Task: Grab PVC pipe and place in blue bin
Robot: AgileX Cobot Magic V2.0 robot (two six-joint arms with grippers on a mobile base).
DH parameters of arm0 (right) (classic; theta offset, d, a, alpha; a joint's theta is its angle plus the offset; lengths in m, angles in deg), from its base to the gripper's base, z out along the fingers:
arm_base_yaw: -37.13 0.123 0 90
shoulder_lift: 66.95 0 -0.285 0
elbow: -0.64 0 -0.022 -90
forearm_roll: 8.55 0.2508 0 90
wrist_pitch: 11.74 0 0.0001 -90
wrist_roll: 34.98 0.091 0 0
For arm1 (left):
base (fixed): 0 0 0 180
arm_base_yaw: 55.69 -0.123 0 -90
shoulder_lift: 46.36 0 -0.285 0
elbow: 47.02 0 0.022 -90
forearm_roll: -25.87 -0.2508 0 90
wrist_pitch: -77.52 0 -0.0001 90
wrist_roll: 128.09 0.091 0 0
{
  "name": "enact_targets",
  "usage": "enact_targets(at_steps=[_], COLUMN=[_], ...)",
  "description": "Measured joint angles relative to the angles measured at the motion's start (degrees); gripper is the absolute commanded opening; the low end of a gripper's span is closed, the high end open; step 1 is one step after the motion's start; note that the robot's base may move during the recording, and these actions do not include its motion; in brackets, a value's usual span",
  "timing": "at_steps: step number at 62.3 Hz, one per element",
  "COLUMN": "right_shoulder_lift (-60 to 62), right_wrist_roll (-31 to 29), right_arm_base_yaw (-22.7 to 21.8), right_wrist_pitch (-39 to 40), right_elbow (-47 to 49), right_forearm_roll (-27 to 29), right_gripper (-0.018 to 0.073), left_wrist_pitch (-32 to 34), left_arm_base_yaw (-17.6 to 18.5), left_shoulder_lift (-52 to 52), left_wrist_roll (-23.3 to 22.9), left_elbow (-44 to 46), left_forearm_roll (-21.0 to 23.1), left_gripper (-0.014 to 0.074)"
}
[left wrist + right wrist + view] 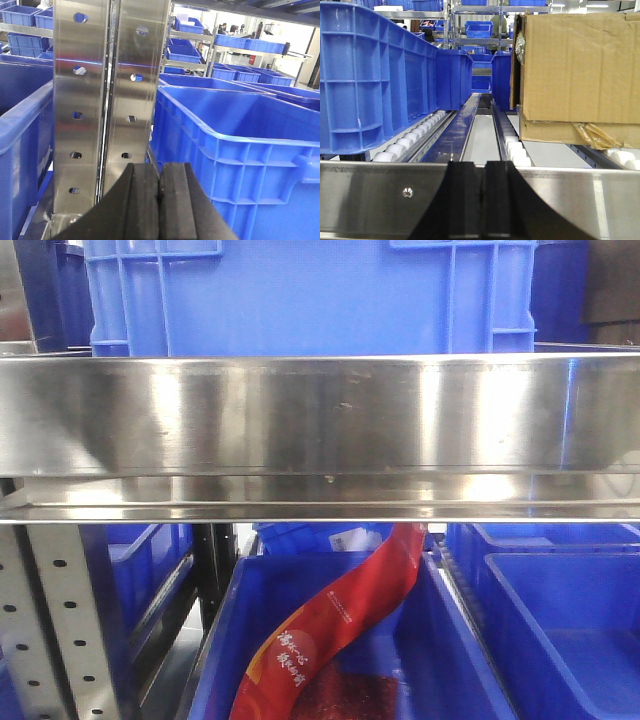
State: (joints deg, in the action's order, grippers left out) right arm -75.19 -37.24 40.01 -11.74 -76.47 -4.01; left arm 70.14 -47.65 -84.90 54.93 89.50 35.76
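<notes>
The PVC pipe is out of view in every frame. A large blue bin [310, 300] stands on the steel shelf in the front view. My left gripper [160, 172] is shut and empty, facing a perforated steel upright with a blue bin [240, 150] to its right. My right gripper [485, 170] is shut and empty, just in front of a steel shelf rail, with a blue bin [375, 85] on rollers at the left. Neither gripper shows in the front view.
A steel shelf beam [320, 430] crosses the front view. Below it a blue bin [330, 660] holds a red bag [330, 630]; another blue bin [560, 630] sits at the right. A cardboard box [580, 75] stands on the roller lane at the right.
</notes>
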Motion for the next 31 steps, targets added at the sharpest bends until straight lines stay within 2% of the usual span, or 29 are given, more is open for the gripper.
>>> enact_targets(at_steps=[31], right_shoulder_lift=[0.0], right_wrist_roll=[-0.1], right_arm_base_yaw=[0.0], right_wrist_pitch=[0.0], right_elbow=[0.0], right_forearm_roll=[-0.1], right_gripper=[-0.0168], left_wrist_pitch=[0.0], left_arm_base_yaw=[-0.1], left_shoulder_lift=[0.0], left_wrist_roll=[0.0], left_elbow=[0.0], left_forearm_roll=[-0.2], left_gripper=[-0.0111])
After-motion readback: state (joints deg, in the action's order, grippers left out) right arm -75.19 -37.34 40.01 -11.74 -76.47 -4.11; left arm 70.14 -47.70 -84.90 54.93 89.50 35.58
